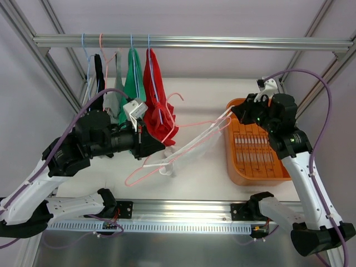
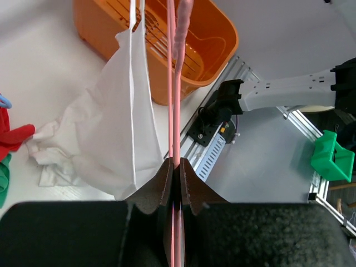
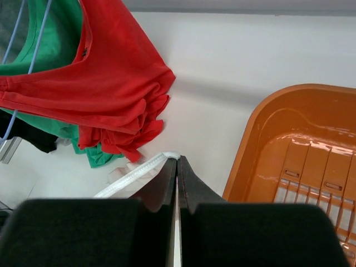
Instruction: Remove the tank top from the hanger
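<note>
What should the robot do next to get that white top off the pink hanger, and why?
Probably the right gripper should pull the strap it pinches a little further toward the orange basket, while the left gripper holds the pink hanger firm. The white tank top is stretched between them but seems not yet free of the wire.

On my feed the left arm [image 1: 92, 136] and right arm [image 1: 303, 167] match: white shells low down, black housings toward the wrist, a purple cable [image 1: 303, 69] looping off each, a green light [image 1: 259, 119] on the right one, plus matte black wedge fingers [image 2: 156, 186] on the left claw [image 2: 174, 166] and right claw [image 3: 177, 162].
</note>
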